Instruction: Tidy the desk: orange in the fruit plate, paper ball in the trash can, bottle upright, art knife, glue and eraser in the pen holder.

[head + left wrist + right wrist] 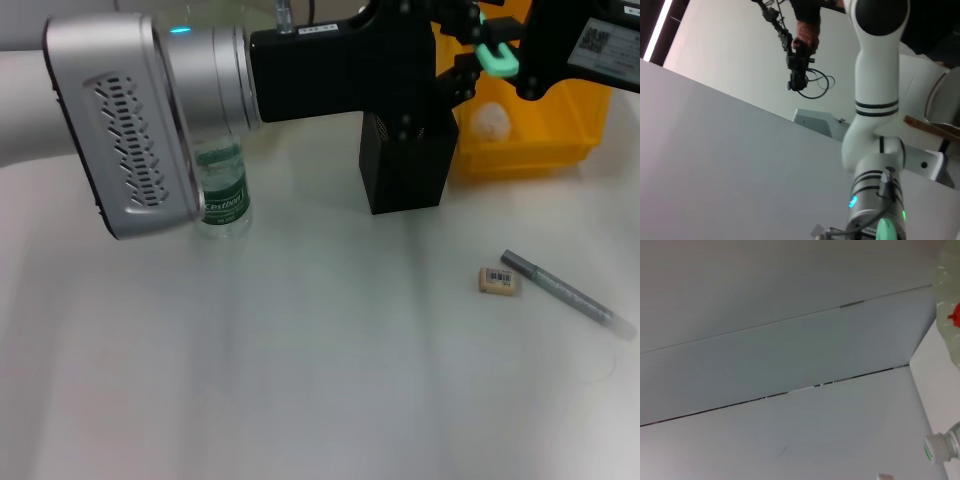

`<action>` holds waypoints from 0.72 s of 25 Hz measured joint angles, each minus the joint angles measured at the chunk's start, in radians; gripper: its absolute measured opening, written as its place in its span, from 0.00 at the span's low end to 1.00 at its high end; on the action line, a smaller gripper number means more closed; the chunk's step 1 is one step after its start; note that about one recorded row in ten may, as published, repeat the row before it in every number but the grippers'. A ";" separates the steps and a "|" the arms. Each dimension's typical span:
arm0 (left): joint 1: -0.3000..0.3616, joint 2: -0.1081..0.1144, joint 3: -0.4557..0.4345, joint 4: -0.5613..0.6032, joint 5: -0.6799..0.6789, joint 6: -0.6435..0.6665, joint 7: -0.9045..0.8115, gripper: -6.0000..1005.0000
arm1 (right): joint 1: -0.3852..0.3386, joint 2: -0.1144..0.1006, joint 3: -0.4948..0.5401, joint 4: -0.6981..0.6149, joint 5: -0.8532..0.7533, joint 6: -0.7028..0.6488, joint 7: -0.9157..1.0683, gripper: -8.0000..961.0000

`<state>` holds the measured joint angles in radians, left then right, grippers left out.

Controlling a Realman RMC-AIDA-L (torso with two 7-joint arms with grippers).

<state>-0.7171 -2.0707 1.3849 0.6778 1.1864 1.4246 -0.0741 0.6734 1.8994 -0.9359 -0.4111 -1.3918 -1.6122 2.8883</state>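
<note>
Left gripper [470,65] hangs high over the far side of the desk, between the pen holder [405,170] and the trash can [560,130]. Its black body blocks my head view, so I cannot tell whether it is open or closed, but it most likely holds something. The right gripper [560,50] sits at the far right above the trash can. I cannot tell its state either.

What I judge is left to pick up lies nearer to me. The eraser [499,281] rests flat on the desk [300,380], on the right half and well apart from the pen holder, on my side of it. Its long axis runs roughly across my view. The art knife [567,293] lies just beside it, slanting from behind the eraser out toward the right edge. Both lie below and nearer to me than either gripper. Being on the right side, they look an easier reach for the right arm, and a grasp across the eraser's short sides seems best.

The paper ball [490,120] is already in the trash can. The bottle [222,190] stands upright on the left, partly hidden by the left arm. I see no glue.

For writing, the bottle's green label reads something like "Cestbon". The eraser carries a barcode sticker, and a QR label on the right arm is too small to read.
</note>
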 joint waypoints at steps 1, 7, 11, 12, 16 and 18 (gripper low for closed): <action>0.000 0.000 0.000 0.000 0.000 0.000 0.000 0.11 | 0.000 0.000 0.000 0.000 0.000 0.000 0.000 0.27; 0.004 -0.004 -0.003 -0.012 -0.004 -0.011 0.036 0.11 | 0.001 0.004 -0.001 -0.008 0.000 0.018 -0.011 0.21; 0.007 -0.008 0.005 -0.024 -0.039 -0.028 0.040 0.11 | 0.002 0.007 0.000 -0.017 0.000 0.030 -0.018 0.20; 0.007 -0.008 0.010 -0.030 -0.057 -0.031 0.040 0.11 | 0.002 0.008 0.001 -0.017 0.002 0.032 -0.020 0.20; 0.008 -0.009 0.033 -0.066 -0.139 -0.025 0.051 0.11 | 0.010 0.012 0.001 -0.017 0.006 0.033 -0.024 0.20; 0.010 -0.009 0.060 -0.096 -0.203 -0.021 0.085 0.12 | 0.013 0.015 0.001 -0.017 0.007 0.030 -0.024 0.20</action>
<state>-0.7072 -2.0800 1.4448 0.5813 0.9829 1.4037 0.0105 0.6865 1.9140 -0.9345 -0.4283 -1.3848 -1.5823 2.8640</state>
